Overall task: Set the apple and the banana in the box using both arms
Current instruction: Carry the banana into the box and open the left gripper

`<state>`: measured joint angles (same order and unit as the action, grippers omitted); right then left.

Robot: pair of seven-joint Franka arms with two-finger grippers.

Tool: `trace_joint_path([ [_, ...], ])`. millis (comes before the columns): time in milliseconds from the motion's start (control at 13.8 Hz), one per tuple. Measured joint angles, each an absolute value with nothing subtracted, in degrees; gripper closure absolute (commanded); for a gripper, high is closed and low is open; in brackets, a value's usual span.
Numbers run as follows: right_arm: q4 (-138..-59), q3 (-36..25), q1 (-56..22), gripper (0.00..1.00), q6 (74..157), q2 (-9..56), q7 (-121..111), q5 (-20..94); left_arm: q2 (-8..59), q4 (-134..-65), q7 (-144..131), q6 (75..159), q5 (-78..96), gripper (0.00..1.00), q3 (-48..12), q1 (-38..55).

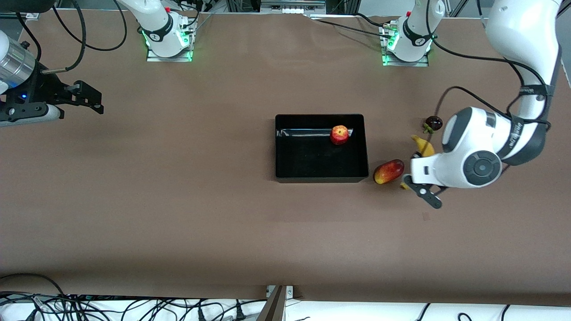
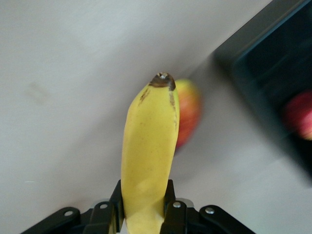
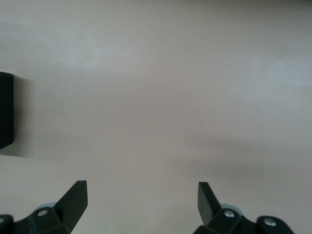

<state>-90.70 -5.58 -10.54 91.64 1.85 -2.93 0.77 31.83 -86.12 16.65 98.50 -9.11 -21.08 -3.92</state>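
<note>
The apple (image 1: 340, 134) lies inside the black box (image 1: 321, 177), close to the wall nearest the robots' bases. My left gripper (image 1: 412, 178) is shut on the yellow banana (image 1: 423, 145) and holds it over the table beside the box, toward the left arm's end. In the left wrist view the banana (image 2: 148, 146) sticks out from between the fingers of the left gripper (image 2: 144, 202), with the box (image 2: 253, 63) and the apple (image 2: 300, 114) farther off. My right gripper (image 1: 89, 101) is open and empty over bare table at the right arm's end; it also shows in the right wrist view (image 3: 142, 195).
A red-and-yellow mango (image 1: 389, 171) lies on the table just outside the box's corner, under the banana's tip in the left wrist view (image 2: 187, 117). A dark round fruit (image 1: 433, 122) lies nearer the robots' bases. A corner of the box (image 3: 6, 109) shows in the right wrist view.
</note>
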Motion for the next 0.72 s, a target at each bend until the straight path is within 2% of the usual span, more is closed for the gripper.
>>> trace_joint_path([
  [289,-90.7,-5.6,-10.5,0.0,91.6,1.9,-2.9,0.8,32.9,-85.0,-10.7,98.1,0.7,1.0,-21.2,8.1],
  [506,-90.7,-5.6,-10.5,0.0,91.5,1.9,-2.9,0.8,36.2,-85.0,-25.8,106.5,1.7,1.0,-21.2,15.6],
  [722,-90.7,-5.6,-10.5,0.0,91.5,1.9,-2.9,0.8,40.3,-85.0,-29.7,113.7,1.7,1.0,-21.1,18.2],
])
